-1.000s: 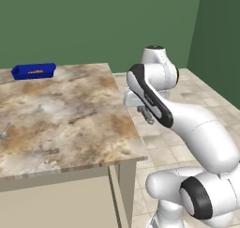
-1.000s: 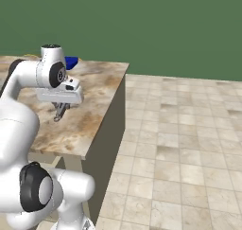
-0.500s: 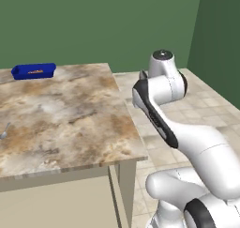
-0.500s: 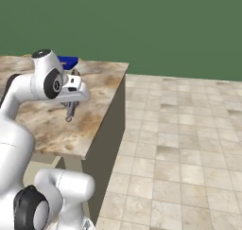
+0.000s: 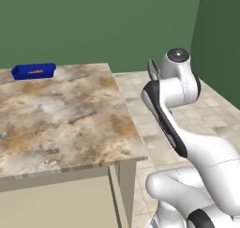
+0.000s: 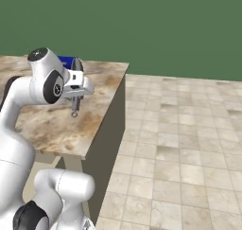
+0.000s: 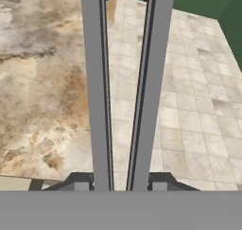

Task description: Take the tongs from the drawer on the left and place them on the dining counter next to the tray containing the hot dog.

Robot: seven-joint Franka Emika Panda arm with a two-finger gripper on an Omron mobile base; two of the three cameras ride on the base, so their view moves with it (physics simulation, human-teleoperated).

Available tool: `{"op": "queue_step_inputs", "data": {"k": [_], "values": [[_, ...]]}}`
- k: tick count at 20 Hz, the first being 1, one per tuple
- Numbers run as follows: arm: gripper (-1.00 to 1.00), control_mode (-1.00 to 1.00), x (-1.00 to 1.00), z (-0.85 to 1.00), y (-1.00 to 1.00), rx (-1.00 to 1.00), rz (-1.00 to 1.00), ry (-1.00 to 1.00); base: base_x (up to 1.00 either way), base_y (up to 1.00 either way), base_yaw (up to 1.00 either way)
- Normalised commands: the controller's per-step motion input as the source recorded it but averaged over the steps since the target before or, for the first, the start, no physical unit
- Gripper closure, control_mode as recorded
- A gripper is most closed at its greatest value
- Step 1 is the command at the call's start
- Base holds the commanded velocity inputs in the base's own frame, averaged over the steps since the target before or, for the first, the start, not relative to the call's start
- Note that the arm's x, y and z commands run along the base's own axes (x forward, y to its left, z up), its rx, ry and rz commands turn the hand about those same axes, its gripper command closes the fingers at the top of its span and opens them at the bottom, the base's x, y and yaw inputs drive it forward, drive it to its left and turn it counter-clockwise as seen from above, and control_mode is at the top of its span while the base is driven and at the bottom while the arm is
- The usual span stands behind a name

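Now, over at the far left of the left base view, the shallow bright blue rectangular tray [image 5: 33,71] sits near the back edge of the big brown-and-beige marbled stone dining counter [image 5: 61,119], and something orange-brown shows inside it, too small to make out as a hot dog for certain. A small grey object [image 5: 4,130] peeks in at the left border, cut off, so I cannot name it. Moving right, the white arm rises beside the counter's near right corner, and a thin grey tip of the slim dark grey metal tongs [image 5: 152,68] pokes up just left of the arm's top joint, most of it hidden behind the arm.

From the right base view, a corner of the blue tray [image 6: 66,62] shows behind the arm's top joint, the rest blocked. The two-finger gripper [image 6: 75,106] hangs just right of that joint, above the stone slab [image 6: 56,122] close to its right edge, with a short grey end hanging below it.

In the hand view, the tongs [image 7: 125,87] run as two long grey blades from the bottom up past the top edge, their far ends cut off. The dark fingertips [image 7: 78,181] press against the outer sides of both blades, so the fingers are clamped on the tongs. Beneath, the marbled top [image 7: 42,82] lies left, tiled floor [image 7: 194,92] right.
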Motion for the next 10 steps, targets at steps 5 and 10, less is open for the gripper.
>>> {"op": "queue_step_inputs", "data": {"k": [5,10], "values": [[1.0,-1.0,-0.08,0.34,-0.09,0.0,-0.03,0.0,0.0,0.0,0.0],[1.0,-1.0,-0.09,0.06,-0.08,0.0,-0.05,-0.01,0.0,0.0,0.0]]}}
